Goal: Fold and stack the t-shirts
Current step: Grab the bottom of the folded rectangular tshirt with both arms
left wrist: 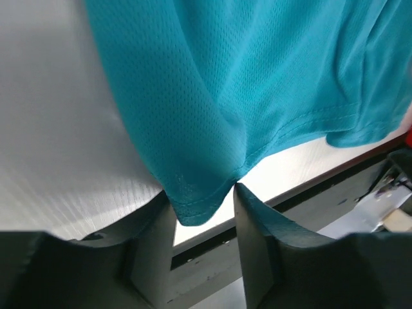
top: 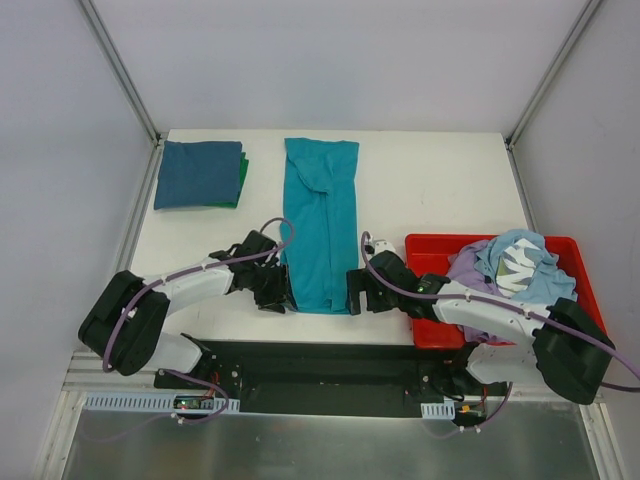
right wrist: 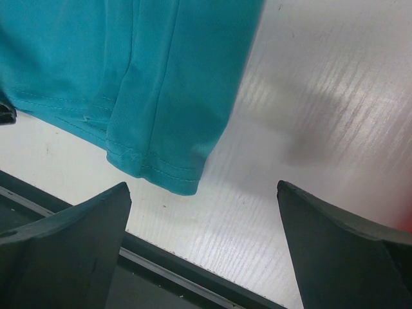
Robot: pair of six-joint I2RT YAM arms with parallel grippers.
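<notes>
The teal t-shirt [top: 322, 220] lay as a long strip down the middle of the frame. The left gripper [left wrist: 201, 192] stood half-closed round its lower-left corner; whether it really gripped, I couldn't tell. The right gripper [right wrist: 203, 187] gaped empty beside the other corner, so lifting now might have skewed the fold.

White table [top: 420, 190]. Centre: teal t-shirt [top: 322, 225] flat in long narrow strip, far edge toward near edge. Far left: folded dark blue t-shirt [top: 198, 175] over green t-shirt [top: 242, 180], green peeking out at right side. Near right: red bin [top: 430, 245] on tabletop.
</notes>
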